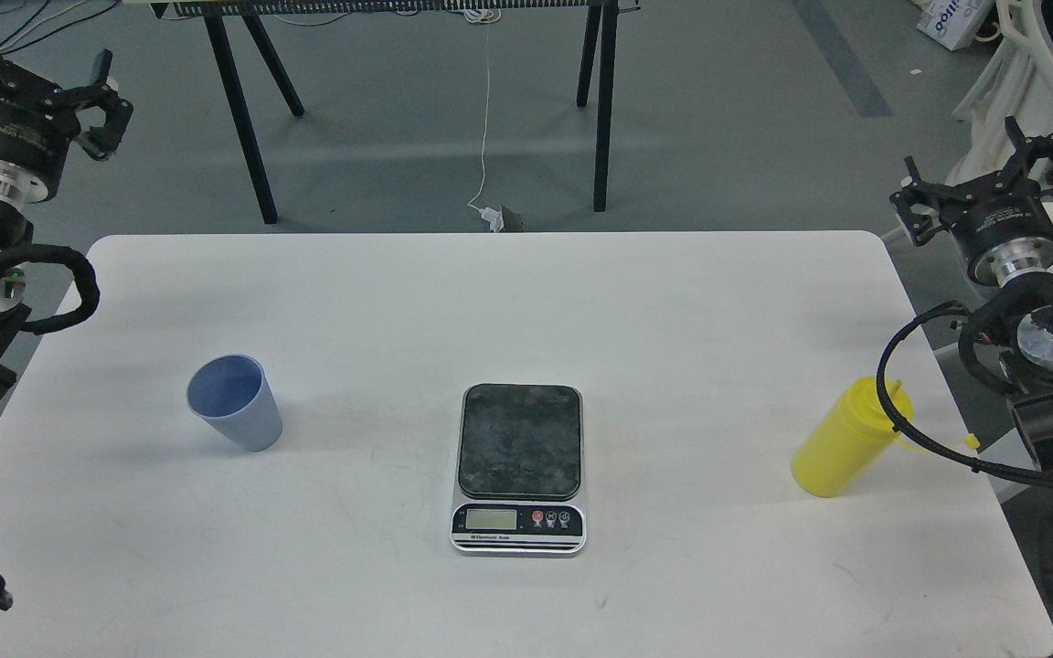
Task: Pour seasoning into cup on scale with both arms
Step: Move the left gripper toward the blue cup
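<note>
The light blue cup [234,402] stands upright on the left of the white table [490,292], with nothing in it that I can see. The scale [519,468] sits at the table's middle, its dark platform bare. The yellow seasoning bottle [842,441] stands near the right edge, its top partly hidden behind my right arm's cable. My left gripper [99,102] hangs open above the far left corner, well away from the cup. My right gripper [983,183] is open too, raised beyond the right edge, above and behind the bottle.
Black table legs [252,119] stand on the grey floor beyond the far edge, with a white cable [486,119] hanging down. White furniture [1029,73] is at the far right. Black cables loop off both arms near the table's sides.
</note>
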Motion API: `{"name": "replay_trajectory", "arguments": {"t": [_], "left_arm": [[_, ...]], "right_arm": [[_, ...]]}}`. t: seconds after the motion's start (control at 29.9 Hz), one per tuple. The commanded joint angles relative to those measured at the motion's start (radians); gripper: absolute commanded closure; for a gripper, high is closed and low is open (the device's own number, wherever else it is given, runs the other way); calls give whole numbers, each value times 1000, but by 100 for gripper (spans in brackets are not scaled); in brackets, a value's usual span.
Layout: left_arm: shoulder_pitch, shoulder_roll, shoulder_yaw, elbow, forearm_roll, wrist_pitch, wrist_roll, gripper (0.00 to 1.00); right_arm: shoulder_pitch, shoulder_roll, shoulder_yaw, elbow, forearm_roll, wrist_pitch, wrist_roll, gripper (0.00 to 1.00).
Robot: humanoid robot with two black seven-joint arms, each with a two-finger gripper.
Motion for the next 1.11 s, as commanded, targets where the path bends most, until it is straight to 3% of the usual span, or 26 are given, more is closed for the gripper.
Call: {"name": "replay_trajectory", "arguments": {"t": [0.0, 0.27, 0.37, 0.77, 1.07], "left_arm": [[1, 1, 0, 0, 0, 0, -1, 0], [-5, 9, 14, -37, 12, 0, 14, 0], [4, 56, 52, -168, 99, 0, 25, 0], [9, 320, 65, -600, 1050, 28, -20, 7], [33, 420, 126, -695, 1610, 130, -43, 10]], "right_arm": [[-1, 0, 0, 3, 0, 0, 2, 1], [-61, -15, 15, 120, 0, 0, 3, 1], [-111, -55, 49, 171, 0, 0, 3, 1], [-326, -172, 153, 394, 0, 0, 3, 1], [-404, -193, 199, 407, 1, 0, 5, 1]]}}
